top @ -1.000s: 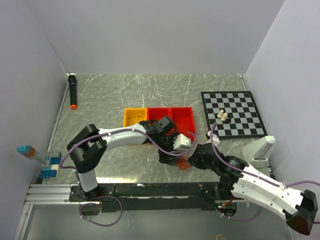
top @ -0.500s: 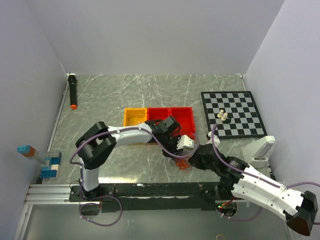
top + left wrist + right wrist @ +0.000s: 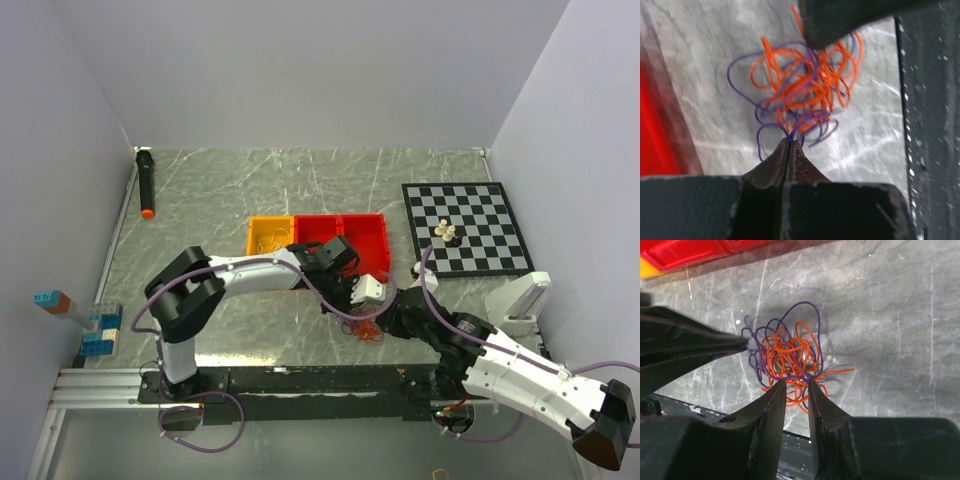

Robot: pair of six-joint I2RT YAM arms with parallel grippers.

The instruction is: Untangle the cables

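cables (image 3: 787, 357): one loose clump of orange and purple wire, the loops threaded through one another; it lies on the bench (image 3: 230, 190), low and just right of centre in the top view, between the two gripper tips.
left gripper (image 3: 790, 144): closed, pinching a purple loop at the clump's lower edge in its own view. In the right wrist view it enters from the left as a dark wedge, its tip touching the clump's left side.
right gripper (image 3: 796, 386): jaws a narrow gap apart, tips at the clump's lower edge in its own view. Orange loops lie across the gap, and nothing looks clamped. In the left wrist view its dark body covers the clump's top.
arms: in the top view the left one reaches in from the left and the right one from the lower right, meeting at the clump.
bins (image 3: 340, 235): one yellow and two red in a row, just above the clump in the top view.
chessboard (image 3: 468, 228): right of the frame, well apart from the clump, with small pale pieces on it.
marker (image 3: 146, 184): black with an orange tip, upper left, well apart.
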